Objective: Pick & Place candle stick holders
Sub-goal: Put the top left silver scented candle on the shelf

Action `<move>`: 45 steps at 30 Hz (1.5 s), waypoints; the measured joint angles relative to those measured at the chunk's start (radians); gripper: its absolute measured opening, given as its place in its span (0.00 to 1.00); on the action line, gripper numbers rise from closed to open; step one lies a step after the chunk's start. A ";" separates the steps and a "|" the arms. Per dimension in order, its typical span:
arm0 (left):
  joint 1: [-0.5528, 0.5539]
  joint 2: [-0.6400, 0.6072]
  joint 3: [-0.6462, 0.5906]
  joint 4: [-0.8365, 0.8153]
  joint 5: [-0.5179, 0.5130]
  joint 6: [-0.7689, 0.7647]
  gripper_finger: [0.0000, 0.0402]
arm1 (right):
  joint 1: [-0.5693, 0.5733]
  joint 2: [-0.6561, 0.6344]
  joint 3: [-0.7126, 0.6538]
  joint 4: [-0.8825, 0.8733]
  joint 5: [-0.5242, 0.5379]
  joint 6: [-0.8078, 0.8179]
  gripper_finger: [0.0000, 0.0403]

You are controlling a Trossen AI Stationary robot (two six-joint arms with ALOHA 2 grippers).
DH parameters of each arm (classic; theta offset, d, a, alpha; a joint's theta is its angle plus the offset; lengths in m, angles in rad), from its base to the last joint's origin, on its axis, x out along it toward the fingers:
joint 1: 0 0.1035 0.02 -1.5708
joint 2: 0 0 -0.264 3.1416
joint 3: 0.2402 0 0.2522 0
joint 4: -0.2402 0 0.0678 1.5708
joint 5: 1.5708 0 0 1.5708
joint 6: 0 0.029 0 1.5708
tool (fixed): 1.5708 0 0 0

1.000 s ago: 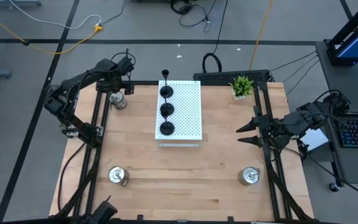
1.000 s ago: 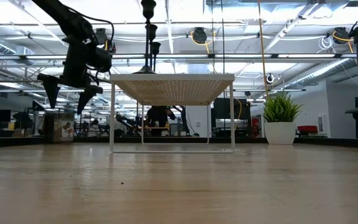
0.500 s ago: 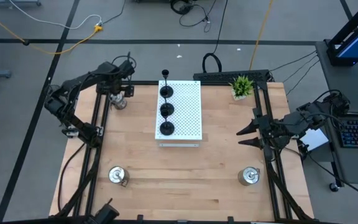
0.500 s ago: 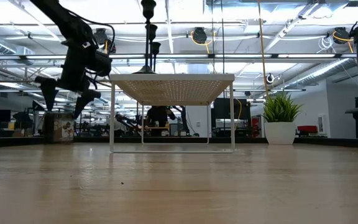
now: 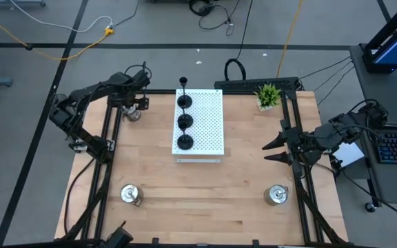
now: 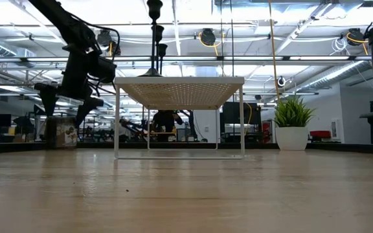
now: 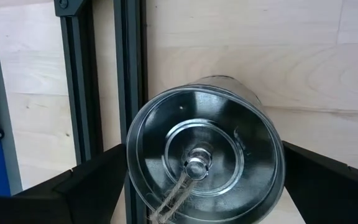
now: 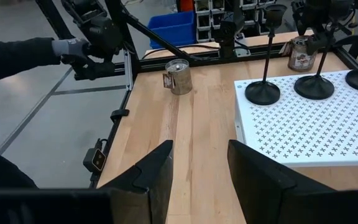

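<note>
Upper left: left gripper (image 5: 135, 109) is hovering, fingers spread wide around a silver holder (image 7: 205, 163), gripping nothing. Right gripper (image 5: 269, 150), partly open, is holding nothing.

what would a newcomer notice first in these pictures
Three black candle stick holders stand in a row on the white perforated board at the table's middle. The left gripper hangs open over a shiny silver holder at the far left corner, its fingers on either side. Two more silver holders sit near the front corners.
</note>
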 joint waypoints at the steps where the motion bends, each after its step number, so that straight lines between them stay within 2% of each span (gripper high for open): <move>1: 0.000 -0.001 -0.006 0.008 0.006 -0.004 0.99 | 0.000 0.000 0.000 0.000 0.000 0.000 0.36; 6: 0.010 0.000 -0.082 0.100 0.073 -0.025 0.99 | 0.000 0.000 0.000 0.000 0.001 0.000 0.36; 16: 0.001 0.003 -0.144 0.216 0.097 -0.036 0.99 | 0.000 0.000 0.000 0.005 0.006 0.012 0.36; 36: 0.002 0.001 -0.156 0.222 0.103 -0.026 0.99 | 0.000 0.000 0.000 0.009 0.008 0.027 0.36; 45: 0.013 -0.056 -0.154 0.266 0.099 -0.027 0.99 | 0.000 0.000 0.000 0.030 0.008 0.027 0.36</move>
